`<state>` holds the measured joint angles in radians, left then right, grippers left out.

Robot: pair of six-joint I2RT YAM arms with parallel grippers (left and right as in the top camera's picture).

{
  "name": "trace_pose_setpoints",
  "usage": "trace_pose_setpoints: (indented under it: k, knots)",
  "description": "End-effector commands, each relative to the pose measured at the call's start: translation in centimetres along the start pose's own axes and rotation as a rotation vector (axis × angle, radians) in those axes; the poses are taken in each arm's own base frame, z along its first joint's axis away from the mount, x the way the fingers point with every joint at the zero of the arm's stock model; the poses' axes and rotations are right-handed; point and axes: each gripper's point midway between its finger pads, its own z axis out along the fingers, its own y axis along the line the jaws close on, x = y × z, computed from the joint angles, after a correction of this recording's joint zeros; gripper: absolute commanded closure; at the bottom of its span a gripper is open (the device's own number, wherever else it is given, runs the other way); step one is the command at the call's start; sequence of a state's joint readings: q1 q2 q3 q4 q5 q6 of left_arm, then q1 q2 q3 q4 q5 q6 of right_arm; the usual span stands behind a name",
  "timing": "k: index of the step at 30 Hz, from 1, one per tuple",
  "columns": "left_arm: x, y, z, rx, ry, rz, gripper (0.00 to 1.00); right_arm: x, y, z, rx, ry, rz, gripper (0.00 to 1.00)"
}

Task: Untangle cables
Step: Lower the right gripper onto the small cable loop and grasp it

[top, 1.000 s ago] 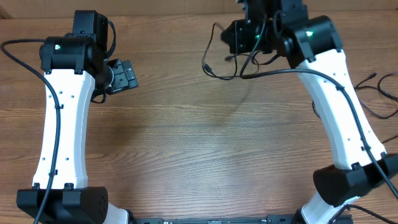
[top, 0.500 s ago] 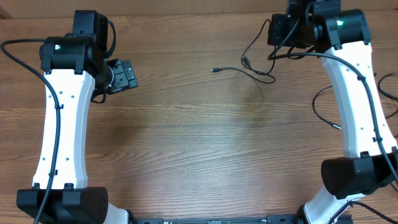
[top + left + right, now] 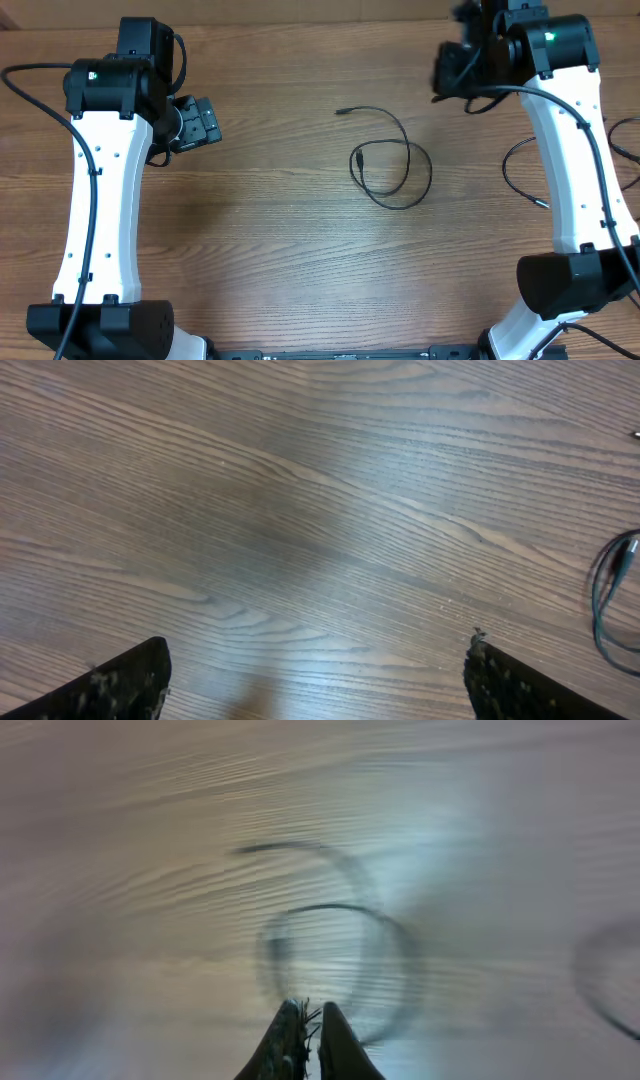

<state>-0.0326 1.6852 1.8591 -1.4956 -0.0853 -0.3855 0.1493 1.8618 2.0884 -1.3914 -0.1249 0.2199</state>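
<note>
One thin black cable lies in a loose loop on the table right of centre, its plug tip pointing left. It also shows blurred in the right wrist view and at the right edge of the left wrist view. My right gripper hovers above the table behind the loop; its fingers stand close together with nothing seen between them. My left gripper is at the far left, wide open and empty. Another thin cable lies beside the right arm.
More black cord lies at the table's right edge. The white arms stand at both sides, each with a thick black cable along it. Bare wood tabletop lies between the arms.
The cable that hung from my right gripper has dropped and now lies in a loop on the table. The right gripper has moved to the right. The left arm has not moved.
</note>
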Motion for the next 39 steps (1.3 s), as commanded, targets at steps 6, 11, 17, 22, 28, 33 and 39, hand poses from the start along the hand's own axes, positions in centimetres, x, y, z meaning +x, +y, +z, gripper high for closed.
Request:
trace_pose_setpoints:
  k: [6,11,17,22,28,33,39]
  knots:
    - [0.0,-0.2,-0.1,0.011,-0.001,0.012,0.07,0.8,-2.3,-0.2,0.120,0.017,0.103,0.60]
    - [-0.2,-0.3,-0.1,0.013,-0.008,0.012,0.07,3.6,-0.5,1.9,0.001,0.149,0.112,0.49]
    - [-0.2,-0.3,-0.1,0.013,-0.008,0.012,0.06,8.1,-1.3,6.2,0.034,0.299,0.129,0.43]
    - [-0.2,-0.3,-0.1,0.013,-0.009,0.012,0.06,11.9,-1.6,10.0,0.058,0.383,0.224,0.43]
    - [-0.2,-0.3,-0.1,0.013,-0.009,0.012,0.06,15.5,-0.1,14.0,-0.008,0.435,0.289,0.42]
    - [-0.1,-0.3,-0.1,0.012,-0.006,0.012,0.06,18.0,-0.9,16.3,0.033,0.452,0.442,0.43]
    - [-0.1,-0.3,-0.1,0.012,-0.005,0.013,0.06,19.0,-0.9,18.6,-0.017,0.421,0.492,0.43]
